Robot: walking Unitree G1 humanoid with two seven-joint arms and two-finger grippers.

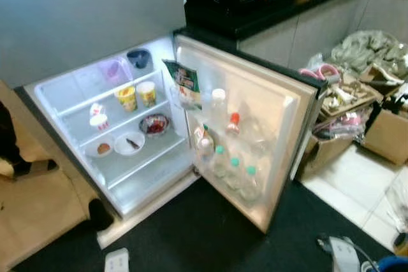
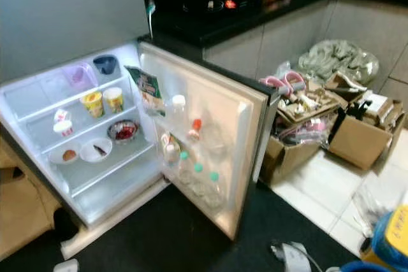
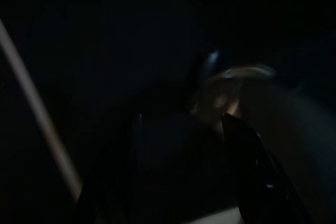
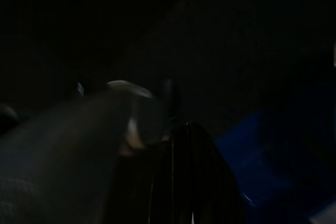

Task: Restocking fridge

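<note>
Right pincer seemingly closed, empty.

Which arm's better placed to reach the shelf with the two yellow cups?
Left, likely: the yellow cups sit on the robot's left, and the open door stands in the way on the right.

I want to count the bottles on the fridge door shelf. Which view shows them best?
The left eye view: the door bottles sit near the picture's centre, with the teal, red and white caps easy to tell apart. The right eye view shows the same bottles, more to the left. Both wrist views are too dark to make out any bottles.
</note>
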